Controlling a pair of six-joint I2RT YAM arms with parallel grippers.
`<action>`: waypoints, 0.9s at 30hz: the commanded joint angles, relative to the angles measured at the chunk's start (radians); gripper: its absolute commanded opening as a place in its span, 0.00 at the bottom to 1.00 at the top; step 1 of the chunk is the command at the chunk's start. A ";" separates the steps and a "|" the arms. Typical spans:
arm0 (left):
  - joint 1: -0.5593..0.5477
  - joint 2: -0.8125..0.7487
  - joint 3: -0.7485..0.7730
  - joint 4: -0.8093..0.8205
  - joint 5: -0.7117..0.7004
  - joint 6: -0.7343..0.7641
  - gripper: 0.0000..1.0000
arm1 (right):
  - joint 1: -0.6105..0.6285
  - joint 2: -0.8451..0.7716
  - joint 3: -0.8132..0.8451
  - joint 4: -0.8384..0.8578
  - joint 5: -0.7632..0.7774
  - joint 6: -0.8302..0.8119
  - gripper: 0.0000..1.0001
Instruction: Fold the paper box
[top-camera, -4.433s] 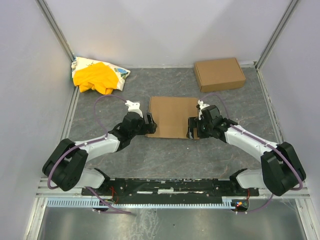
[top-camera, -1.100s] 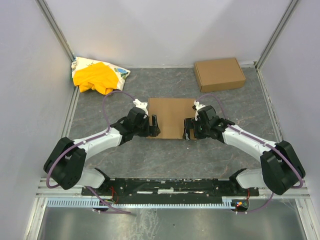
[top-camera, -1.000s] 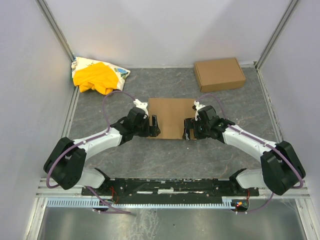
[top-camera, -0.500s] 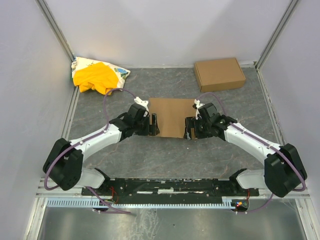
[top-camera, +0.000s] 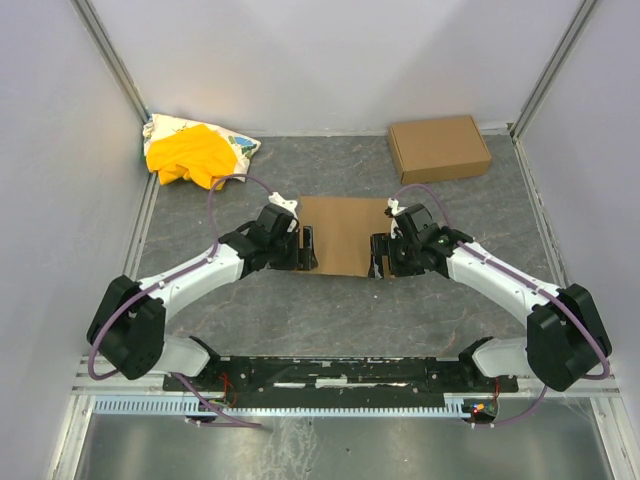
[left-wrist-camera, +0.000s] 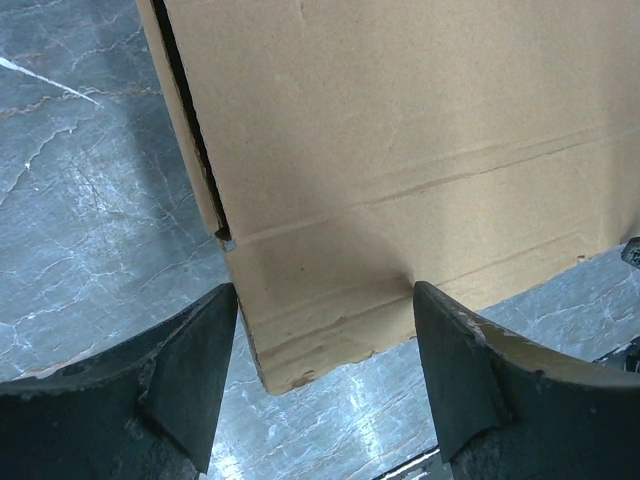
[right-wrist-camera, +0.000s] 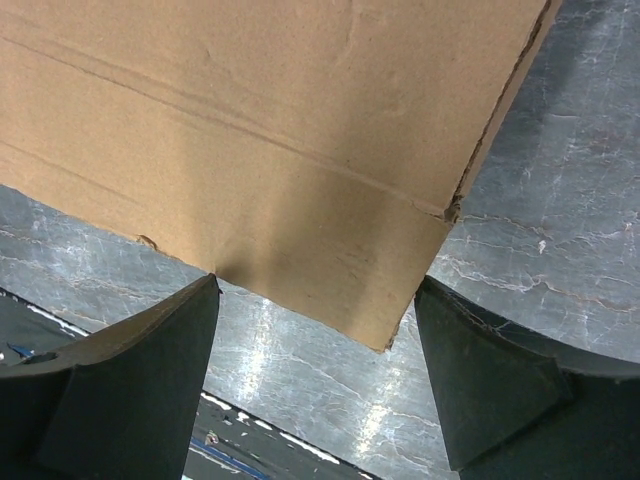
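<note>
Cardboard first, in the top external view: the paper box (top-camera: 343, 225) is standing partly folded on the grey surface (top-camera: 250, 310) at the middle of the frame, its long axis running left to right. The left gripper (top-camera: 306, 250) is sitting at the box's lower left corner and the right gripper (top-camera: 377, 257) at its lower right corner. Each arm is therefore nearest its own end, and the box is standing just beyond and between them, toward the top of the frame. The ready-made cardboard box (top-camera: 440, 148) at upper right and the yellow-and-white cloth heap (top-camera: 195, 152) at upper left are lying well apart from all this. From here the jaws are too small to judge.

Left wrist view is supplying that. The jaws are standing wide apart, released, grasping nothing, with the box's corner reaching down between them. The outer finger (left-wrist-camera: 170, 380) is sitting over bare surface just outside the side edge, while the inner finger (left-wrist-camera: 490, 390) is overlapping the cardboard. A crease (left-wrist-camera: 400, 195) is crossing the cardboard above the corner flap and ending at a dark slit (left-wrist-camera: 197, 140) along the left edge, detail the overhead view is not giving. Whether the fingers are touching the card I cannot tell.

Right wrist view is mirroring this: jaws spread, holding nothing, the corner pointing down between them, a like fold line running to a notch (right-wrist-camera: 455, 210) at the right edge. I judge the coming move to be raising the near flap along that line, both ends together.
</note>
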 joint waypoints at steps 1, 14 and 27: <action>-0.006 0.019 0.025 0.001 0.009 0.013 0.78 | 0.005 0.005 0.040 0.003 0.022 -0.007 0.87; -0.007 0.039 0.009 -0.002 -0.019 0.028 0.78 | 0.005 0.001 0.018 0.036 0.021 -0.005 0.87; -0.006 0.006 -0.002 -0.042 -0.061 0.028 0.77 | 0.005 -0.027 0.000 0.012 0.074 -0.015 0.87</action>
